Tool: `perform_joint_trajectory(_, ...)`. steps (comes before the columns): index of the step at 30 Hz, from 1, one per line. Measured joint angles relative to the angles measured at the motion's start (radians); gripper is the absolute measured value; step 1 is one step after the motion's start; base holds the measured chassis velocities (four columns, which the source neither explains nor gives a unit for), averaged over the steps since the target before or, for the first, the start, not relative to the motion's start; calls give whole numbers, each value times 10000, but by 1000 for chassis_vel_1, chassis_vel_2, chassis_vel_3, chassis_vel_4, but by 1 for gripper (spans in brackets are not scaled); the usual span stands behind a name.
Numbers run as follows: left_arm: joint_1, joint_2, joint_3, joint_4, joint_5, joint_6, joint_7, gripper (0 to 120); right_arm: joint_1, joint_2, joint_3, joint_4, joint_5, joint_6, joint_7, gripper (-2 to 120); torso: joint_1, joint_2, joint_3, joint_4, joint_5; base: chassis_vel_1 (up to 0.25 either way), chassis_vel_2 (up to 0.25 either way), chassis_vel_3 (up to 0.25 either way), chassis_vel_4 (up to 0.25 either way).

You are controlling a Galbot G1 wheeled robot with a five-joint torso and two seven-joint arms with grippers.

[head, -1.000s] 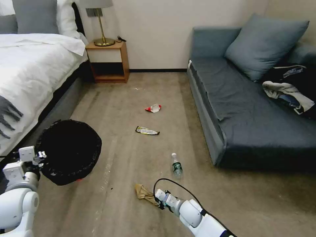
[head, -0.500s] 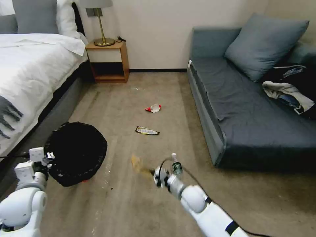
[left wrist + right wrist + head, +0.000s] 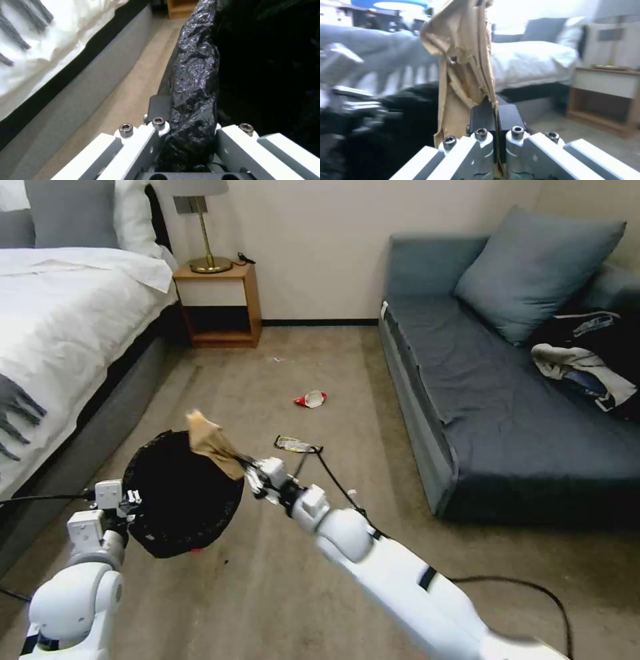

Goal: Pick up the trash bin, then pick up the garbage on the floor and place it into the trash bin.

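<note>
My left gripper (image 3: pixel 125 501) holds the trash bin (image 3: pixel 183 497) off the floor at lower left, shut on its black-bagged rim (image 3: pixel 195 95), with the bin mouth tilted toward me. My right gripper (image 3: pixel 250 470) is shut on the tan paper wad (image 3: pixel 210 441) and holds it over the bin's right rim. In the right wrist view the paper wad (image 3: pixel 463 62) stands up from the shut gripper (image 3: pixel 496 112). On the floor beyond lie the black-gold wrapper (image 3: pixel 298 445) and the red-white wrapper (image 3: pixel 311 399). My right arm hides most of the bottle; its white cap (image 3: pixel 351 492) peeks out.
A white bed (image 3: pixel 60 327) runs along the left and a wooden nightstand (image 3: pixel 220 303) with a lamp stands at the back. A blue-grey sofa (image 3: pixel 507 407) with clothes (image 3: pixel 587 363) fills the right. A black cable (image 3: pixel 507 583) trails over the floor from my right arm.
My right gripper has lifted the tan paper wad from the floor and swung it left and away from me, up to the bin. My left arm has brought the bin rightward.
</note>
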Motion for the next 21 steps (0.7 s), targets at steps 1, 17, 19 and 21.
perform_joint_trajectory(1,-1,-31,17,-52,-16,0,12,5,165,120,-443,-142,-6,16,1,0,0,-1,0,-1,1,0,0,0,0)
perform_joint_trajectory(17,138,-152,95,-441,-337,49,119,5,298,477,-1083,-727,-312,-366,739,13,0,0,0,-2,1,0,0,0,0)
perform_joint_trajectory(19,105,-153,134,-429,-327,50,122,5,269,346,-978,-543,-215,-500,688,26,0,0,0,-3,2,0,0,0,0)
perform_joint_trajectory(21,85,-153,146,-415,-325,51,123,5,245,256,-926,-430,-169,-591,643,32,0,1,0,-3,1,0,0,0,0)
